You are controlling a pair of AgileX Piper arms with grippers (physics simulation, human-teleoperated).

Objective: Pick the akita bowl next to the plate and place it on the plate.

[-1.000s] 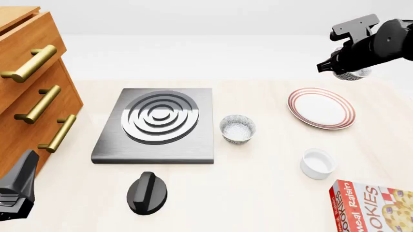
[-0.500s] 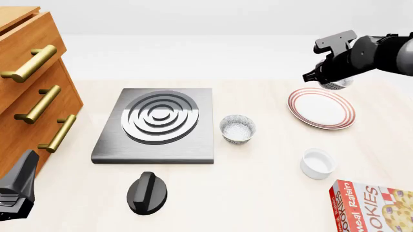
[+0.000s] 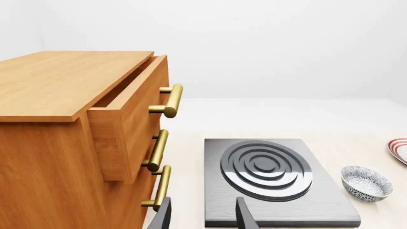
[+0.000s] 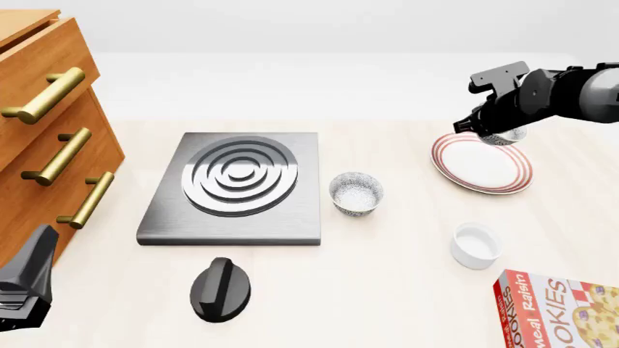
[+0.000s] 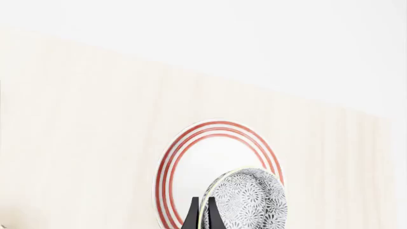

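Akita bowl (image 5: 245, 200), likely rigid, light, slick and chip-prone, is hanging pinched by its thin rim in the right gripper (image 5: 201, 214) above the plate (image 5: 190, 152), demanding gentle lowering.

akita bowl (image 5: 249, 202) grey-white speckled | plate (image 4: 480, 162) white, red rings

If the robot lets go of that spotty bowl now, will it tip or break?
The akita bowl is probably stiff and breakable. The right gripper pinches only its thin rim, so it hangs tilted above the plate and might wobble or land crooked.
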